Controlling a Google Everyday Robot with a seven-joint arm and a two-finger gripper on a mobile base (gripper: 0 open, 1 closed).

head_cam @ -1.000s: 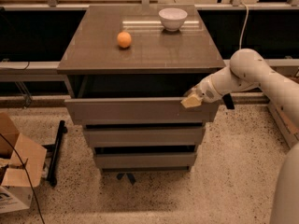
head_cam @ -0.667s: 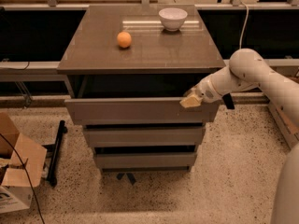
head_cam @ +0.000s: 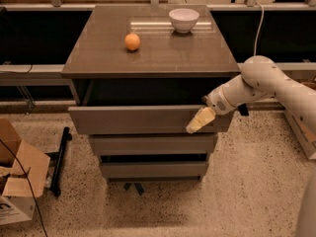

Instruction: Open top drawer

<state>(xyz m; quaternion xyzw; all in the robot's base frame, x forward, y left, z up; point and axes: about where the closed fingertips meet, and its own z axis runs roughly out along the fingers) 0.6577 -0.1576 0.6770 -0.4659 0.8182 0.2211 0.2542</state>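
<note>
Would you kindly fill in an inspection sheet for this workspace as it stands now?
Surface: cabinet top holds an orange and a white bowl, set apart.
Job's things: top drawer is pulled partway out, with a dark gap behind its front.
Clutter: cardboard box and black bar on the floor left of the cabinet.
Grippers: gripper is at the right part of the top drawer's front.
Cables: white cable hangs behind at right; black cable runs across the box.
Surroundings: speckled floor; middle drawer and bottom drawer sit below.
</note>
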